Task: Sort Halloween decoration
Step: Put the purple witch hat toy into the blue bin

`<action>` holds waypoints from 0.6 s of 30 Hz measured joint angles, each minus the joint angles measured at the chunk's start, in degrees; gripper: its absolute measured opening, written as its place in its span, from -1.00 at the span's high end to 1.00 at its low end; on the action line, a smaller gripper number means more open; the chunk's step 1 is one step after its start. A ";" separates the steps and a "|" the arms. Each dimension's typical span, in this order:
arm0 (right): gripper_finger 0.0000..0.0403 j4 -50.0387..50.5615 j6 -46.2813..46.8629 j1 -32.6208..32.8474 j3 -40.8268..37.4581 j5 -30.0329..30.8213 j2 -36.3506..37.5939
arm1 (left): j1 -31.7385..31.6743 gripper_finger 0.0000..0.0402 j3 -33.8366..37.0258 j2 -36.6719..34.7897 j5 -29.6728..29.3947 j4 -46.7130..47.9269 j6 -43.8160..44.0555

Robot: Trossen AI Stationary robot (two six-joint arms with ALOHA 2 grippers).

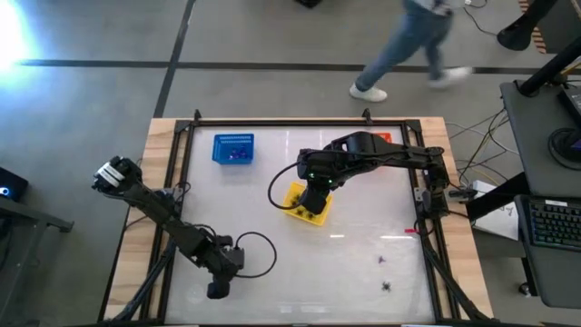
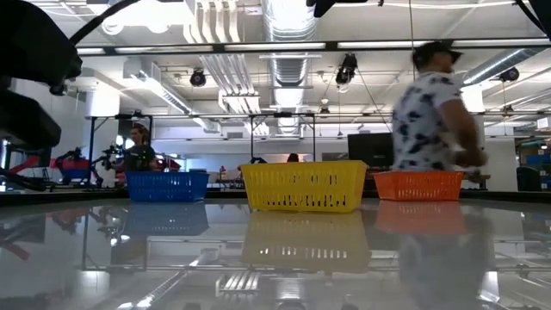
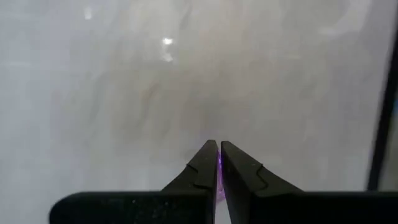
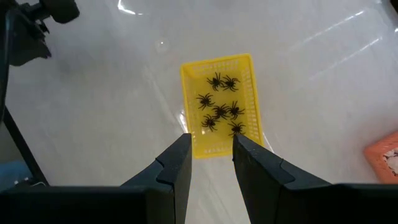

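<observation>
Left wrist view: a purple bit [image 3: 219, 163] is pinched in the closed left claw [image 3: 219, 152] near the bench's front edge.
It could be dropped if jolted, so thin is the grip; the right claw [image 4: 211, 144] is held part open above the yellow basket [image 4: 189, 106] of spiders [image 4: 219, 111].

two arms over the table
left gripper [image 3: 218, 163] low near the front edge, fingers pinched together; right gripper [image 4: 211, 155] mid-table, fingers apart.

No readable text in any view.
The square yellow plastic basket [image 4: 221, 106], the square blue plastic basket [image 1: 233, 149] and the square orange plastic basket [image 2: 417, 184] carry no label, brand or number (nor does the glossy white desk [image 1: 272, 263] they stand on).
</observation>
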State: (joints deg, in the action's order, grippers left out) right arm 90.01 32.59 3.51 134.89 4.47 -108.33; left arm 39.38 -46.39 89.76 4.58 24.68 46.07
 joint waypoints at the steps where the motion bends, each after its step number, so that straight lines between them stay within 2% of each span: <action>1: 0.46 0.01 -0.27 0.00 0.00 0.00 0.00 | 0.00 1.00 -0.78 0.00 -0.43 2.15 -0.57; 7: 0.46 0.01 -0.42 0.05 0.00 0.00 0.00 | -0.29 1.00 -3.81 -0.74 -3.52 11.76 -3.33; 18: 0.46 0.01 -1.16 1.82 0.00 0.00 0.00 | -2.43 1.00 -3.63 -7.59 -4.14 12.93 -3.57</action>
State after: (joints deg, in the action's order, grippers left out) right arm 90.02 31.42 5.33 134.89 4.47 -108.33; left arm 36.95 -50.02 82.17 0.44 37.60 42.50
